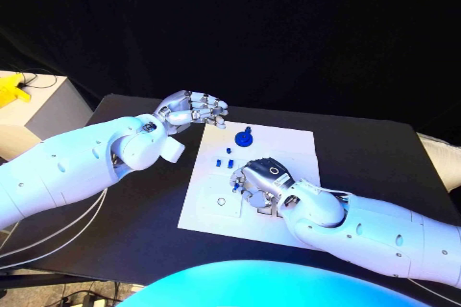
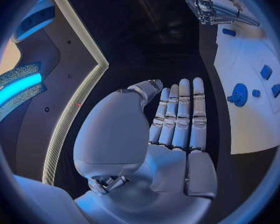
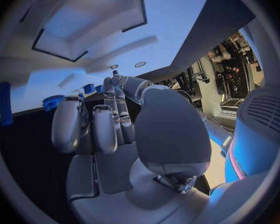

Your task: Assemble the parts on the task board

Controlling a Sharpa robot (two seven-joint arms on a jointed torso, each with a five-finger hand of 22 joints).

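Head view shows the right hand [image 1: 261,180] low over the white board [image 1: 288,137], fingers curled — it holds a small blue piece. Left hand [image 1: 195,110] hovers open beside the board. Blue gear [image 1: 244,138] looks light, stiff, slippery — best pinched at its rim.

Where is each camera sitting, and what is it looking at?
Head view: sits on the robot's head, looks down at the black table and white task board; both white arms show, left hand beside the board, right hand over it.
Left wrist view: sits behind the left hand, which faces out flat, the board to one side.
Right wrist view: sits behind the right hand, fingers curled.
Shared: the blue gear-like part appears in all three.
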